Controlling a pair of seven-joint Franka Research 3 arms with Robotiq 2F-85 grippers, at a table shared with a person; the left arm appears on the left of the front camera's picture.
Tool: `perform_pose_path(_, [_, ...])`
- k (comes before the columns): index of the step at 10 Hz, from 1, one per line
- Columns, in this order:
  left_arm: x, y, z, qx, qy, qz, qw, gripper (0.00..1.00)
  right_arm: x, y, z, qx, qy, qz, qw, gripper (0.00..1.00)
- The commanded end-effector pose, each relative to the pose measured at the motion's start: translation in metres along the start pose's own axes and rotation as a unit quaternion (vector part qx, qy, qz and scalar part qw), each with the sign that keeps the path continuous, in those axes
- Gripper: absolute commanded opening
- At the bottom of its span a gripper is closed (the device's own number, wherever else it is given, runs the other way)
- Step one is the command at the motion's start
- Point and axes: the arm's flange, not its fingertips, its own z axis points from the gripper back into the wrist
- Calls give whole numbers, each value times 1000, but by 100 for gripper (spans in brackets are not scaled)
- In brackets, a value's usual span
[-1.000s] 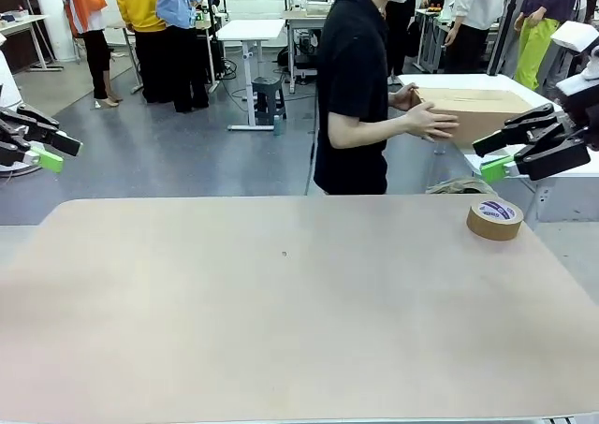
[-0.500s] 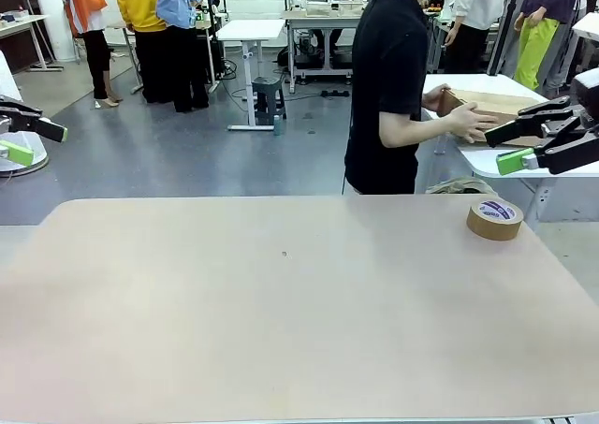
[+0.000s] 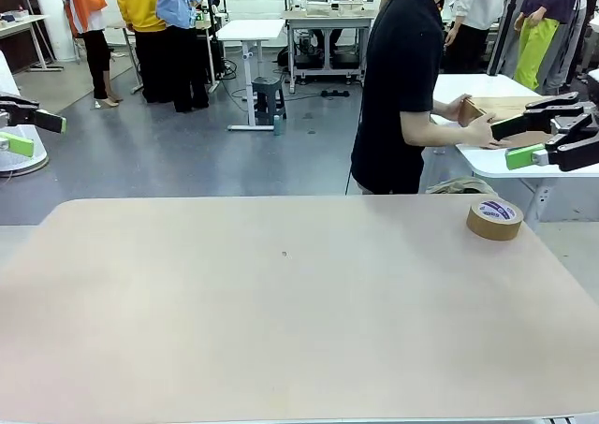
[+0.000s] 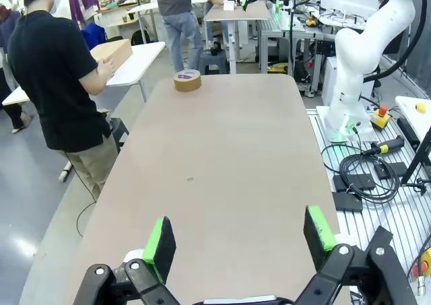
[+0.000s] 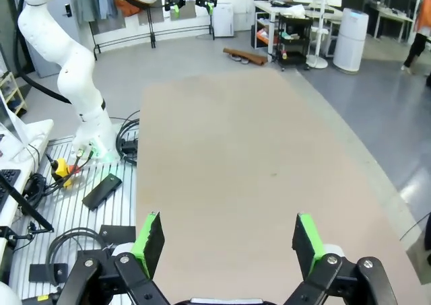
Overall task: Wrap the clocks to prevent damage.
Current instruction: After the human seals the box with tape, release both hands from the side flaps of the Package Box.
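The clocks are out of view. My left gripper point(image 3: 31, 132) hangs open off the table's far left edge, with nothing between its green pads. In its wrist view the left gripper point(image 4: 239, 234) looks down the length of the bare table. My right gripper point(image 3: 510, 141) is open too, above the table's far right corner and close to the person's hands. The right gripper point(image 5: 227, 236) holds nothing in its own view either.
A roll of brown tape point(image 3: 494, 218) lies at the table's far right corner, and the same tape roll point(image 4: 187, 80) appears from the left wrist. A person in black point(image 3: 402, 87) stands beyond the far edge, hands on a cardboard box point(image 3: 494, 109) on a white side table point(image 3: 487, 162).
The person has stepped to the right with the cardboard box. Both grippers have drawn outward, the left one farther left, the right one farther right and slightly up.
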Motion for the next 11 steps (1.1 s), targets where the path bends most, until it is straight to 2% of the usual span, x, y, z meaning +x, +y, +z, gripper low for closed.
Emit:
perform_pose_path(1, [-2, 1, 1, 2, -9, -20, 1000, 100, -4, -7, -6, -4, 1, -6, 1000, 100])
perform_pose_path(2, [0, 0, 0, 0, 0, 0, 1000, 100, 0, 0, 0, 0, 0, 0, 1000, 100])
perform_pose_path(11, [0, 0, 0, 0, 0, 0, 1000, 100, 0, 0, 0, 0, 0, 0, 1000, 100])
